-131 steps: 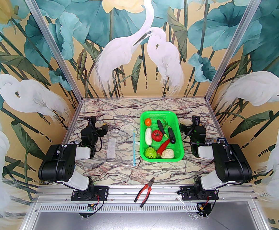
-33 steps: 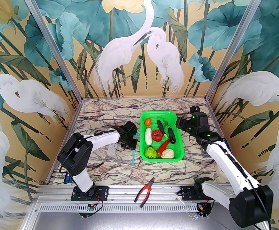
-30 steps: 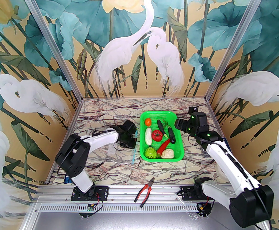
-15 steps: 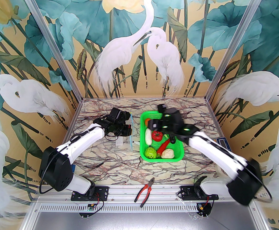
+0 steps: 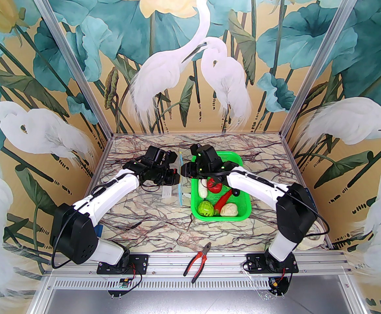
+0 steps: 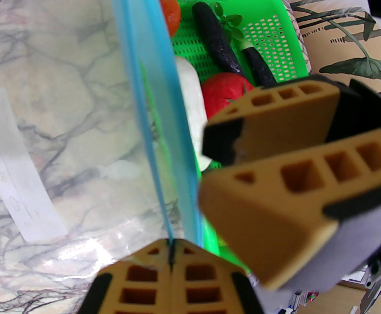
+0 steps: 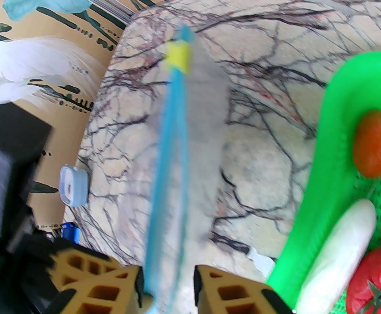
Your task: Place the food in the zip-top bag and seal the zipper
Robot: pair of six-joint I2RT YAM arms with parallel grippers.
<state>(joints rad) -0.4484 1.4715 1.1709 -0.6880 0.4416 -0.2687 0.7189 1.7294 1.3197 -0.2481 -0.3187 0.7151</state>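
Nothing here can be read as a word, brand or number. The white label [image 6: 19, 172] on the clear bag [image 6: 79, 77] carries a thin line and a few small pale marks, all too faint and blurred to make out.

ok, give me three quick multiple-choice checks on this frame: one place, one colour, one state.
1. Where do the pliers lie on the table?
A) far left corner
B) middle of the near edge
C) far right corner

2. What colour is the strip along the mouth of the bag?
A) light blue
B) red
C) black

3. What state is the left gripper in?
A) open
B) shut on nothing
C) shut on the strip

Answers:
1 B: the top view shows them midway along the near edge.
2 A: both wrist views show it light blue.
3 C: the left wrist view shows the fingertips closed with the strip between them.
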